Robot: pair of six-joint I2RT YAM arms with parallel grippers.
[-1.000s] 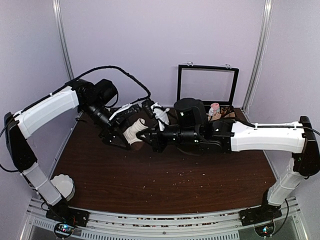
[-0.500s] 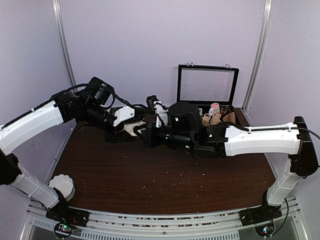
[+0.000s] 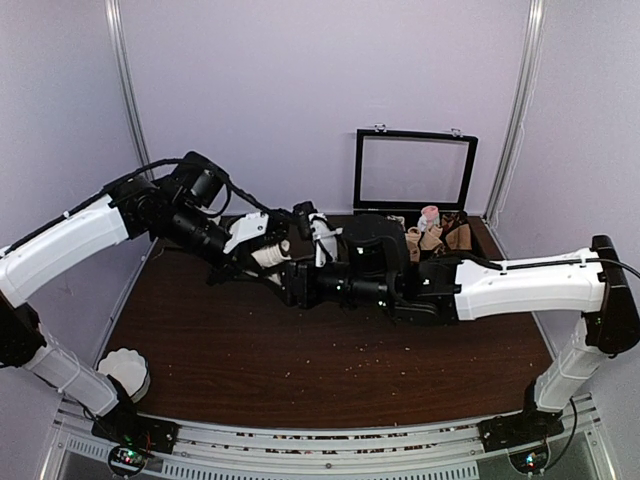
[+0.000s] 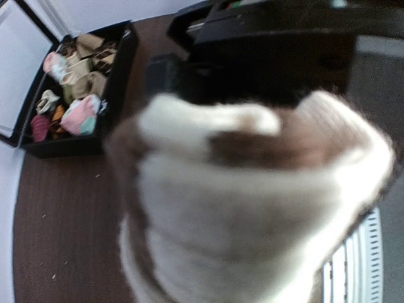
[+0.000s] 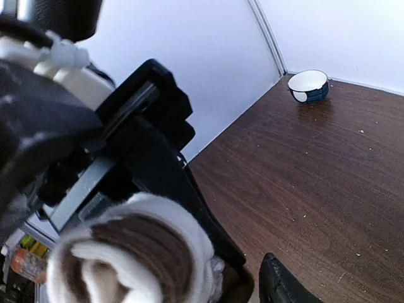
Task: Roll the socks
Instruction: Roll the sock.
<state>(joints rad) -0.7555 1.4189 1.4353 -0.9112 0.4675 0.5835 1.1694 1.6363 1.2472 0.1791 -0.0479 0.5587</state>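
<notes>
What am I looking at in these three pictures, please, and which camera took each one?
This machine is a left arm and a right arm, both jointed and bolted to the near edge of a dark wooden table. The wide picture comes from a fixed camera above and behind them. The other two come from small cameras on each wrist, so things there look very close and blurry. The left end effector, the two-fingered grasping part, holds the socks, a tan and whitish roll that fills the left wrist picture. The right end effector sits right beside the roll, and its jaws look parted rather than gripping. At the far right of the table stands a black bin of other socks with its lid up. A small bowl sits near the left arm's base.
</notes>
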